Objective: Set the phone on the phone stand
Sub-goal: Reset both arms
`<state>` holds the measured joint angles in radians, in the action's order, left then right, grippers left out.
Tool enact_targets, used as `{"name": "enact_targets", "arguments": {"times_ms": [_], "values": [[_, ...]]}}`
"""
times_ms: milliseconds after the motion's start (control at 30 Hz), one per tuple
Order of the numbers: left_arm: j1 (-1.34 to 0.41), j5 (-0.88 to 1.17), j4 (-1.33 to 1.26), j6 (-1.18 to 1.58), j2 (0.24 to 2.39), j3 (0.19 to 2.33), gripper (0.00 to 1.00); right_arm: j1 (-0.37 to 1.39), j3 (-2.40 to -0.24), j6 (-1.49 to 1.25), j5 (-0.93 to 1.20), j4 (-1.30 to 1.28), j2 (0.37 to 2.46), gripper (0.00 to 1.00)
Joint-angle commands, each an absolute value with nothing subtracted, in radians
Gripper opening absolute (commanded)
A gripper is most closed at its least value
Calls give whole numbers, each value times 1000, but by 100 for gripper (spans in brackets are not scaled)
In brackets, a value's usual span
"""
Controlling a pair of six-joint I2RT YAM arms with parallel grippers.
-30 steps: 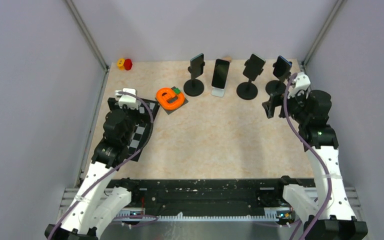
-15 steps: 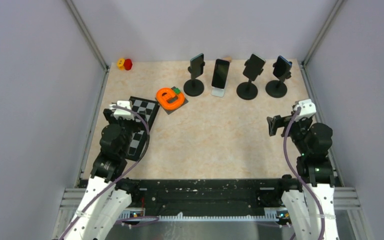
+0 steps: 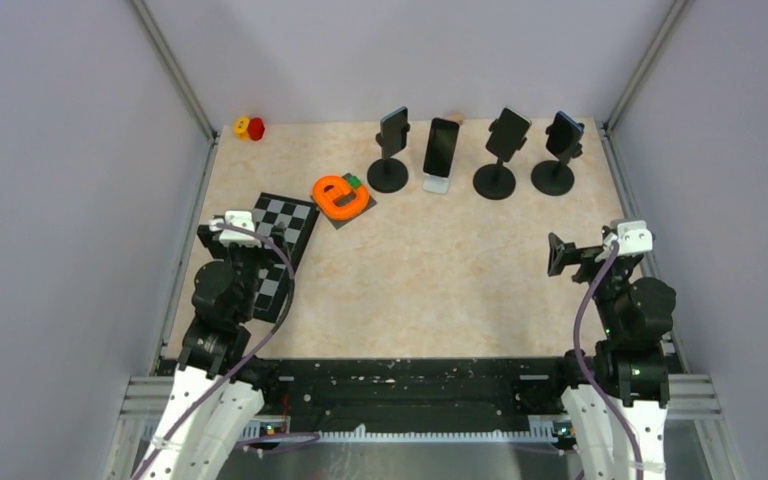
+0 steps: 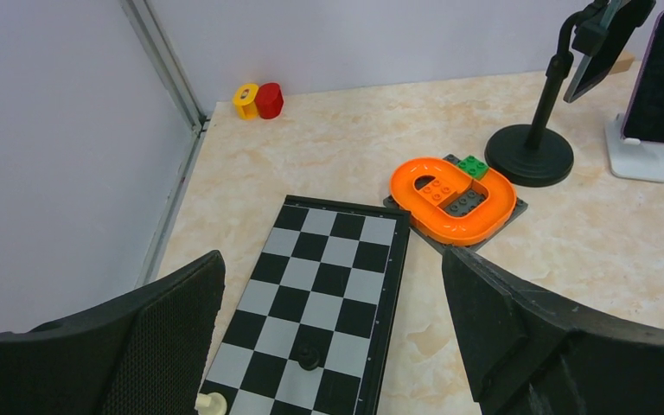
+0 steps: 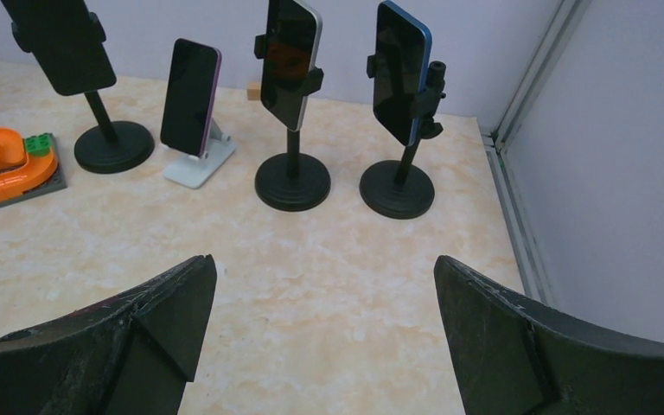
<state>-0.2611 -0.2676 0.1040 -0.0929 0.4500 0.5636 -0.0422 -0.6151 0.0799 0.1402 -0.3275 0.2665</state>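
Observation:
Four phones stand in a row at the back. A dark phone (image 3: 394, 128) is on a black round-base stand, a purple-edged phone (image 3: 441, 146) leans on a white stand (image 5: 197, 164), a white-edged phone (image 5: 290, 60) is clamped on a black stand, and a blue phone (image 5: 402, 71) is clamped on the rightmost black stand (image 3: 554, 176). My right gripper (image 3: 590, 252) is open and empty, well in front of the rightmost stand, its jaws wide apart in the right wrist view (image 5: 320, 268). My left gripper (image 3: 232, 238) is open and empty over the chessboard.
A folded chessboard (image 4: 328, 285) with two small pieces lies at the left. An orange ring on a grey brick plate (image 4: 454, 199) sits beside it. A red and yellow toy (image 3: 250, 127) is in the back left corner. Metal frame rails run along both sides.
Both arms have pulled back toward the near edge. The right gripper has moved away from the rightmost stand, open and empty. The left gripper has drawn back over the chessboard.

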Motion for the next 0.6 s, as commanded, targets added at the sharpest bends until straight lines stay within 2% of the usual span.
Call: {"name": "enact_targets", "arguments": {"times_ms": [0,567], "values": [[-252,-266,60,-105,434,564,99,-44,-638,51,114,-303,252,99],[-244,-242,76,-105,434,563,99,-45,-617,33,143,-317,221,98]]}}
